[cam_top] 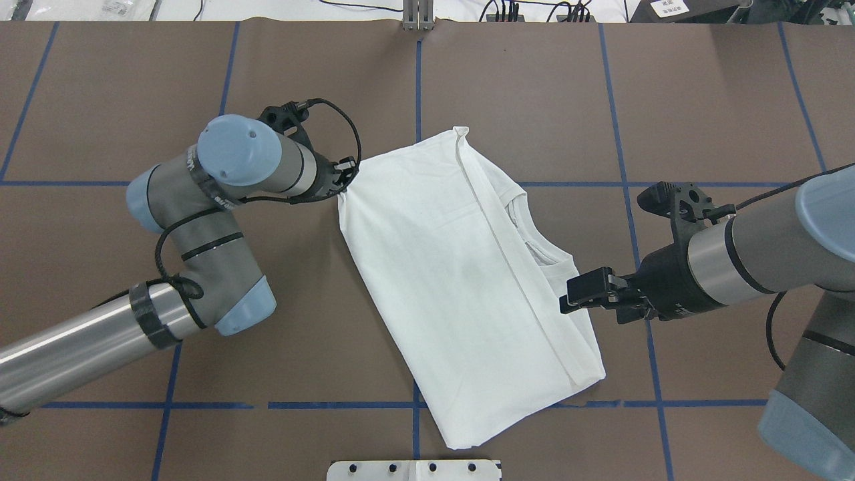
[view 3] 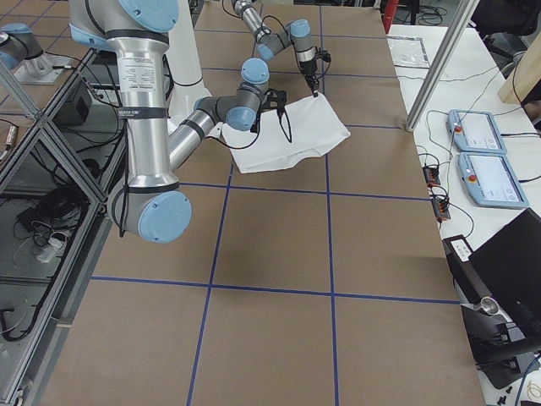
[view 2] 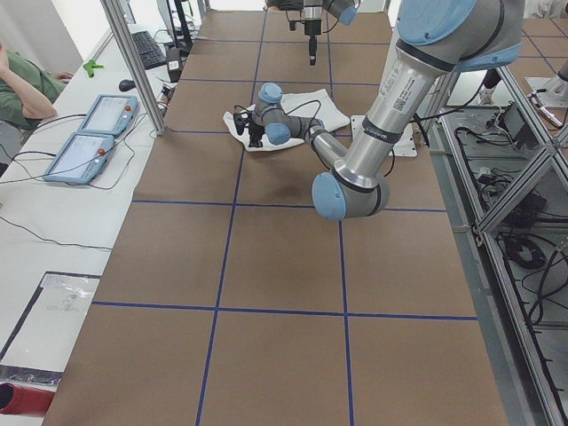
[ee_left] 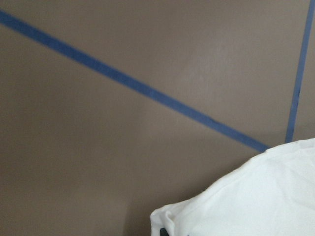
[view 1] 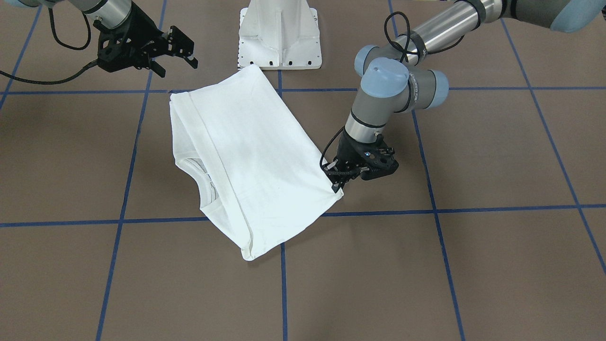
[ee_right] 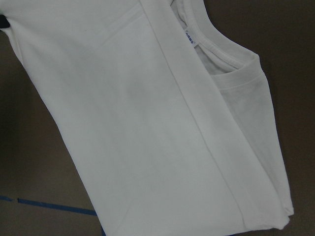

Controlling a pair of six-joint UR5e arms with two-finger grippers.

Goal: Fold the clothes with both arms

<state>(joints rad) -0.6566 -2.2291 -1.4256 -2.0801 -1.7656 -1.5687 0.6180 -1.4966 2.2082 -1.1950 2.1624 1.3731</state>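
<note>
The white T-shirt (view 1: pixel 255 156) lies folded into a slanted oblong on the brown table, also seen from overhead (cam_top: pixel 454 287). Its ribbed collar (cam_top: pixel 538 248) and neck label (ee_right: pixel 189 39) peek out from under the folded-over layer. My left gripper (view 1: pixel 337 185) points down at the shirt's corner and is closed on the cloth edge (ee_left: pixel 197 219); from overhead it (cam_top: pixel 345 186) sits at the shirt's left corner. My right gripper (view 1: pixel 178 67) is open and empty, held above the table, over the shirt's collar-side edge (cam_top: pixel 568 295).
The white pedestal base (view 1: pixel 279 38) stands just behind the shirt. Blue tape lines (view 1: pixel 284 284) cross the table. Tablets (view 2: pixel 89 133) lie on a side bench by an operator, past the table's far edge.
</note>
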